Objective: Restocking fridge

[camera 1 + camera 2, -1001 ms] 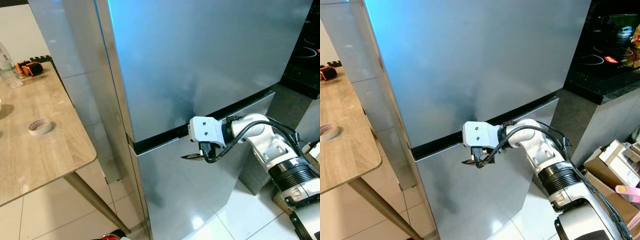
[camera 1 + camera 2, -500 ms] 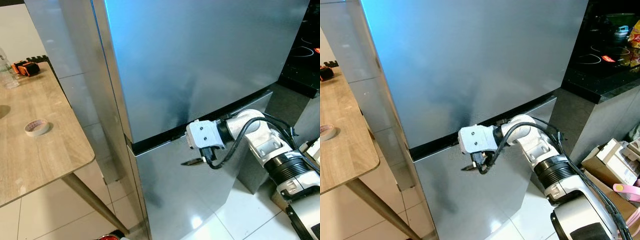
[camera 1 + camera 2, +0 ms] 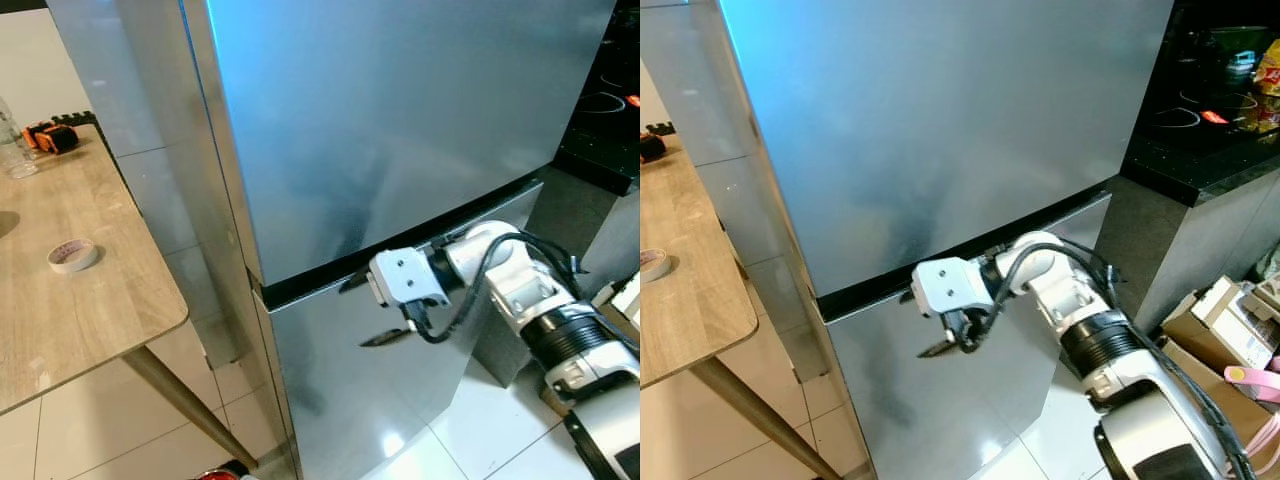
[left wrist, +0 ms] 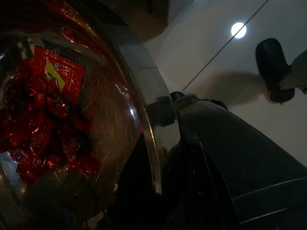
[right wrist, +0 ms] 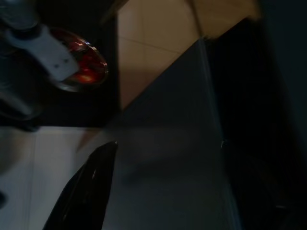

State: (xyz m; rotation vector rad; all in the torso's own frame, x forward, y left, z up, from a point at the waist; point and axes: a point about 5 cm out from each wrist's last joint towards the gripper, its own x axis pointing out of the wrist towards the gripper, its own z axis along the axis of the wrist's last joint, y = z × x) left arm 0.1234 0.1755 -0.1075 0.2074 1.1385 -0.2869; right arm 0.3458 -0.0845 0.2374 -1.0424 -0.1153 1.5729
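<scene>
- The fridge point(image 3: 400, 130) is dead ahead, big silver two-door thing, both doors closed, with a dark gap running between the upper and lower door
- right gripper point(image 3: 362, 312) is right up at that gap on the fridge front, one black finger up at the dark seam and the other lower down against the lower door, so the fingers are spread apart and not holding anything
- The left gripper point(image 4: 158, 143) is down low over the pale tile floor point(image 4: 225, 62), clamped on the rim of a shiny metal bowl point(image 4: 144, 100) full of red foil-wrapped snacks point(image 4: 43, 115)
- Off to the robot's left there's a wooden table point(image 3: 60, 310) with a roll of tape point(image 3: 73, 256) on it, plus a clear bottle point(image 3: 12, 140) and some orange gadget point(image 3: 52, 137) at the far edge
- cardboard boxes point(image 3: 1230, 320) sit on the floor at the right
</scene>
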